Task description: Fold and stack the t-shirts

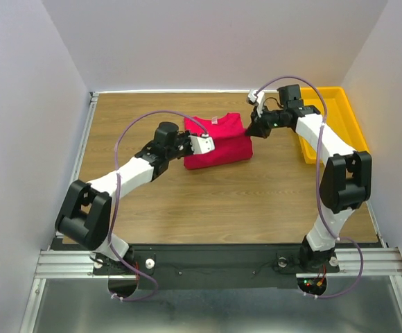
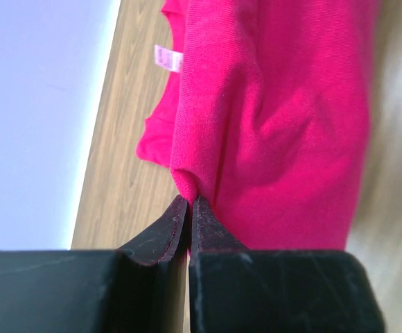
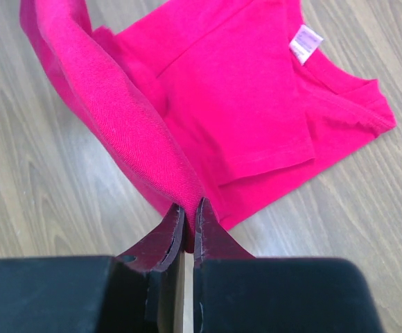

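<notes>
The left pincer [image 2: 188, 200] is clenched on the t-shirt [image 2: 284, 125]; its two dark fingers [image 2: 163, 239] are pressed close together, and a small bit of pink cloth is pinched between the tips; the cloth is pulled up into a soft ridge at that spot. The right pincer [image 3: 190, 202] is clenched on the t-shirt too; a thick, rolled edge of the cloth is gripped between its tips; that edge is held up above the surface [image 1: 222, 201] and is seen running away to the upper left in the right wrist view.

The t-shirt is seen partly folded, as a small pink block; it is laid on the wooden surface, a little past the middle, toward the far side; it is held between the two pincers, the left one at its left side and the right one at its far right corner; a flap [image 3: 256, 118] of cloth is folded over the body of the t-shirt; a small white label [image 3: 305, 43] is seen inside the neck opening.

A yellow tray [image 1: 346, 114] is set at the far right of the surface, near the t-shirt but not touching it; part of it is hidden by the right arm [image 1: 322, 135].
</notes>
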Controlling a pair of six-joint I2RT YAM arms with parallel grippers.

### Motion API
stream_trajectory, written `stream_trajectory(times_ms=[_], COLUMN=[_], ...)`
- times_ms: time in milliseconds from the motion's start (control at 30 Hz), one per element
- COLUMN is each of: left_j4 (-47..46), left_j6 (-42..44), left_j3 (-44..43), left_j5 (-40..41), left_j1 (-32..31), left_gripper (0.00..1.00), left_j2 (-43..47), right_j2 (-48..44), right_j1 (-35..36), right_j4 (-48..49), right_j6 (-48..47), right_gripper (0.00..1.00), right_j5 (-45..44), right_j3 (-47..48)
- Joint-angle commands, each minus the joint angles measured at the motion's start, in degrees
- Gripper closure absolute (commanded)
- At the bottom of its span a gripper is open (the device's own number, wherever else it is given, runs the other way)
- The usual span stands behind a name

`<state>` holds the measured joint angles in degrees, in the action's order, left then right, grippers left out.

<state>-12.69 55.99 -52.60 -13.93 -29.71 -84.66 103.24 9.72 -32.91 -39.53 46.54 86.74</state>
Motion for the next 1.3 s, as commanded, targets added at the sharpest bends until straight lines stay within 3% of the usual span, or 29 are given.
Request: stream_trajectory(times_ms=[0, 533, 1267], left_j4=[-4.01, -7.61, -12.80], left_j6=[1.93, 2.38, 2.46], left_j3=[-5.57, -15.51, -23.86], left_j5=[-0.13, 1.18, 6.11], left_j1=[0.89, 3.61, 4.49], left_gripper=[1.00, 1.00, 1.00], left_j2=[-1.99, -14.91, -25.11], right_j2=[2.22, 11.98, 19.80], right_j1=[-0.49, -0.57, -0.75], right_j4=[2.49, 8.29, 14.89], right_j6=[4.19, 11.93, 18.87], right_gripper=[0.99, 1.00, 0.99], right_j5=[-0.14, -5.49, -10.51], right_j3=[5.01, 14.77, 20.66])
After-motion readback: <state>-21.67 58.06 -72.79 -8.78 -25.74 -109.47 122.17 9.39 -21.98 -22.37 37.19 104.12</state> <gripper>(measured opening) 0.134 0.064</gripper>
